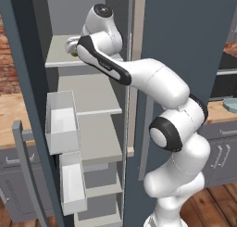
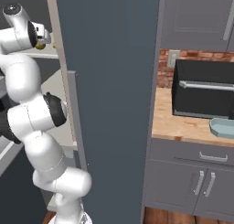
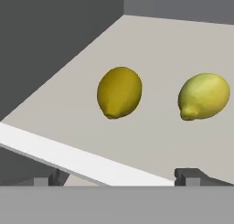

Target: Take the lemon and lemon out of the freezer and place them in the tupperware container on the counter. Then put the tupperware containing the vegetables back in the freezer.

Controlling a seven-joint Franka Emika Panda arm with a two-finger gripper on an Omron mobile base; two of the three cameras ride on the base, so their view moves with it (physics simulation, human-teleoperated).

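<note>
A simulated kitchen is showing a brick wall behind a light wooden counter (image 2: 183, 122) that is running over grey cabinets with silver bar handles. The tall dark freezer (image 2: 109, 81) is standing open, with its door (image 1: 23, 105) swinging out to the left of the left base view and carrying two white bins (image 1: 62, 122), one above the other. Pale grey shelves are lining the inside. The white arm is reaching up and into the upper shelf (image 1: 58, 52), with its hand lying at the front edge of that shelf. In the hand view the gripper (image 3: 123, 177) is standing wide open, its two dark fingertips (image 3: 189, 175) sitting well apart at the bottom and holding nothing. Both lemons are lying on the pale shelf floor beyond a white front lip (image 3: 68, 157): the duller, deeper yellow lemon (image 3: 119, 92) is sitting nearer the dark side wall, and the brighter, greener-yellow lemon (image 3: 204, 96) is lying to its right in that view, the two apart and not touching. Neither is lying between the fingertips. In the right base view a small spot of yellow is peeking out just beside the hand at the shelf. On the counter to the right, a black microwave (image 2: 203, 88) is sitting against the brick, and the shallow pale blue container (image 2: 223, 127) is resting on the wood just in front of it at its right end, well apart from the freezer.
</note>
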